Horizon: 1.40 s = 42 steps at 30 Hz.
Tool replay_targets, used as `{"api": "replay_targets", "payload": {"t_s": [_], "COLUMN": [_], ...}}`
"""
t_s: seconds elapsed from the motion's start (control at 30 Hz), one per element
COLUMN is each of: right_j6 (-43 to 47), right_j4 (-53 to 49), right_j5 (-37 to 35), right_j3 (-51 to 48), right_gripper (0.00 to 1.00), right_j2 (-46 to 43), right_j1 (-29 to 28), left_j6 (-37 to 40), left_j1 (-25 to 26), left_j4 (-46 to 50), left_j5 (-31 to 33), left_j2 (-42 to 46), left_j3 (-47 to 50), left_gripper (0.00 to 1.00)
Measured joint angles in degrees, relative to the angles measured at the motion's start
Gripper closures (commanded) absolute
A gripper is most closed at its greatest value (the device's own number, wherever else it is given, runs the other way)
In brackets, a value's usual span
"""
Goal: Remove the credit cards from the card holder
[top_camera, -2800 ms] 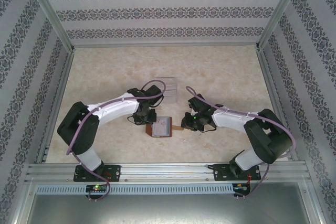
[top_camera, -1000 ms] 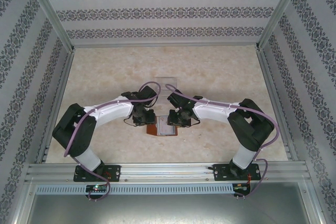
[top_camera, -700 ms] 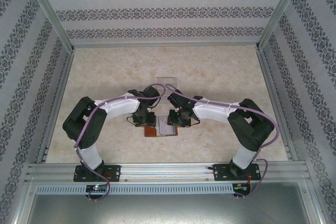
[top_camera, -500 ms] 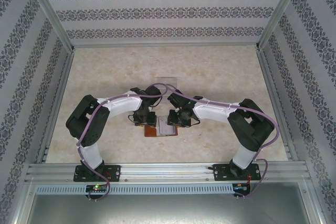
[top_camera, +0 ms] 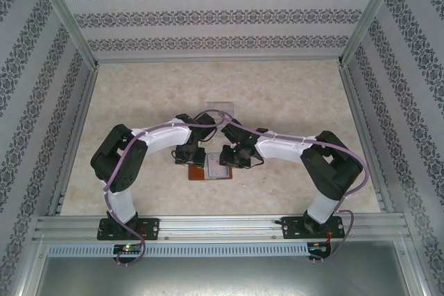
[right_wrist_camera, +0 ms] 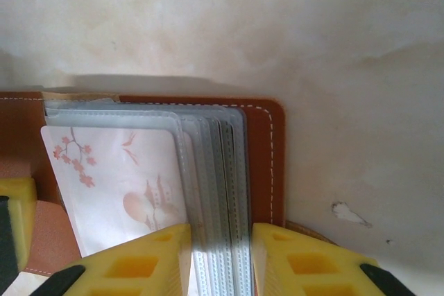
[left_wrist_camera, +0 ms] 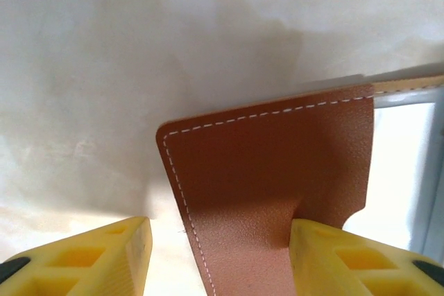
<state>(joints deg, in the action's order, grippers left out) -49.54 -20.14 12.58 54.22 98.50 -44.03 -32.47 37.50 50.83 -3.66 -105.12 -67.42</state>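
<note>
The card holder [top_camera: 202, 173] lies open on the table between both grippers. In the left wrist view its reddish-brown flap [left_wrist_camera: 270, 150] rises between the spread fingers of my left gripper [left_wrist_camera: 215, 240]. The right finger [left_wrist_camera: 333, 254] presses on it and the left finger stands clear of its edge. My right gripper [right_wrist_camera: 220, 240] is shut on the fanned stack of grey sleeves [right_wrist_camera: 222, 164]. A pale credit card [right_wrist_camera: 118, 171] with pink artwork sits in the front sleeve beside the left finger. From above, the left gripper [top_camera: 192, 159] and right gripper [top_camera: 226, 160] flank the wallet.
A clear plastic tray [top_camera: 220, 107] lies just behind the grippers, mostly covered by the arms. Bare marbled tabletop [top_camera: 298, 95] stretches all round. Metal rails and patterned walls close in the table's sides and back.
My right gripper moved from the wallet's right side onto its sleeves, then edged slightly leftward. The left arm's elbow swung right while its gripper stayed at the wallet's left flap.
</note>
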Motion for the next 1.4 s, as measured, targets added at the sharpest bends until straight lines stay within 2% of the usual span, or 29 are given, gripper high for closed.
{"api": "replay_targets", "payload": {"t_s": [0.1,0.2,0.27,0.33,0.37,0.47,0.57,0.8,1.2,1.4], "right_j6": [0.00,0.00,0.00,0.00,0.00,0.00,0.00,0.00,0.00,-0.02], "right_j4": [0.55,0.74,0.79,0.90,0.94,0.92,0.92,0.90,0.92,0.61], "right_j5": [0.11,0.20,0.20,0.20,0.20,0.20,0.20,0.17,0.15,0.13], "right_j3": [-0.39,-0.52,-0.59,-0.68,-0.72,-0.72,-0.76,-0.87,-1.53,-3.13], "right_gripper": [0.69,0.70,0.70,0.70,0.70,0.70,0.70,0.70,0.70,0.71], "right_j2": [-0.15,-0.22,-0.26,-0.33,-0.33,-0.39,-0.46,-0.55,-1.18,-2.75], "right_j1": [0.00,0.02,0.02,0.04,0.04,0.04,0.04,0.04,0.04,0.04], "left_j6": [0.20,0.24,0.33,0.39,0.37,0.37,0.52,0.55,0.57,0.35], "left_j1": [0.00,0.00,0.00,0.00,0.00,-0.07,-0.07,-0.09,-0.17,-2.12], "left_j4": [0.02,0.57,0.92,1.14,1.29,1.36,1.38,1.73,0.28,-2.73], "left_j5": [0.07,0.92,1.14,1.29,1.40,1.36,1.38,1.57,0.87,-2.16], "left_j2": [0.28,0.44,0.44,0.44,0.44,0.44,0.44,0.44,0.72,5.07], "left_j3": [0.00,0.00,0.00,0.00,0.00,0.00,0.00,0.00,2.03,5.79], "left_gripper": [0.68,0.74,0.74,0.70,0.71,0.82,0.82,0.91,0.93,0.88]}}
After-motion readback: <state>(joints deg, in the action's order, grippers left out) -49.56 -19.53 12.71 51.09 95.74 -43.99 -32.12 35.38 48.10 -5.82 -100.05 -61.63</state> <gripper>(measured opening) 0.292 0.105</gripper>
